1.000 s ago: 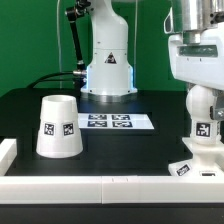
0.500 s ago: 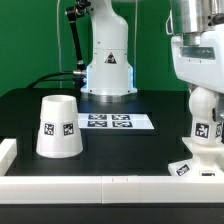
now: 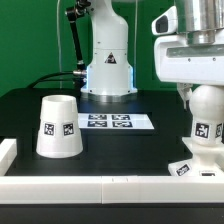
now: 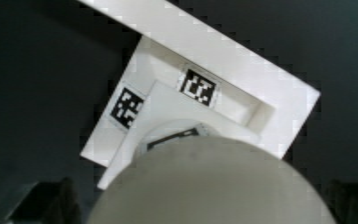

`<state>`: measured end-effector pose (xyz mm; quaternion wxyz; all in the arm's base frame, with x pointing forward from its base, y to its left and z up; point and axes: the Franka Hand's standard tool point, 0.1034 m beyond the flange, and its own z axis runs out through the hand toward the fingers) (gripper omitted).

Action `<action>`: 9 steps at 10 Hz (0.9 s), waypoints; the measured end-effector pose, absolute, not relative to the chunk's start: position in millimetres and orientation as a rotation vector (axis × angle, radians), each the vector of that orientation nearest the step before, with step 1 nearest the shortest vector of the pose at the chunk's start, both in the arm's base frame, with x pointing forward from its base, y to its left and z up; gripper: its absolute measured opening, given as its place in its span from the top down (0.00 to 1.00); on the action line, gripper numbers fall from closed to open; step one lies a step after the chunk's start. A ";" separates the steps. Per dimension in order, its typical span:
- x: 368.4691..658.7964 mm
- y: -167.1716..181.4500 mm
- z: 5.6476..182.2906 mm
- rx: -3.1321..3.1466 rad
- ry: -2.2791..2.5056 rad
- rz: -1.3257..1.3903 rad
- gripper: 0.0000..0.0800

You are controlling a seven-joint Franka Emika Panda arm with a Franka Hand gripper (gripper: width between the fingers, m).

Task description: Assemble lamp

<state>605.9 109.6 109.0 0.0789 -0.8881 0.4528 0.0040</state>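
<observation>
The white ball bulb (image 3: 208, 112) stands upright on the stem of the flat square base (image 3: 192, 166) at the exterior view's right. My gripper (image 3: 203, 90) hangs just above and around the bulb's top, open, with both fingers clear of it. In the wrist view the bulb (image 4: 202, 180) fills the space between my dark fingertips, and the tagged base (image 4: 220, 85) lies beyond it. The tapered shade (image 3: 58, 125) sits mouth down, alone, at the exterior view's left.
The marker board (image 3: 110, 122) lies flat in the middle of the black table. A white rail (image 3: 100, 186) runs along the front edge, with a side rail running back at the left. The arm's own pedestal (image 3: 108, 68) stands at the back.
My gripper has opened wider. The bulb stays standing on the base. The shade has not moved.
</observation>
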 end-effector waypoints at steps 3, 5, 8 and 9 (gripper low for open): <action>605.5 108.9 107.4 -2.779 1.093 -0.010 0.13; 605.6 110.6 108.8 -2.931 0.765 -0.052 0.13; 608.4 105.8 110.3 -3.063 0.131 -0.084 0.13; 606.4 101.9 109.0 -3.069 -0.065 -0.052 0.13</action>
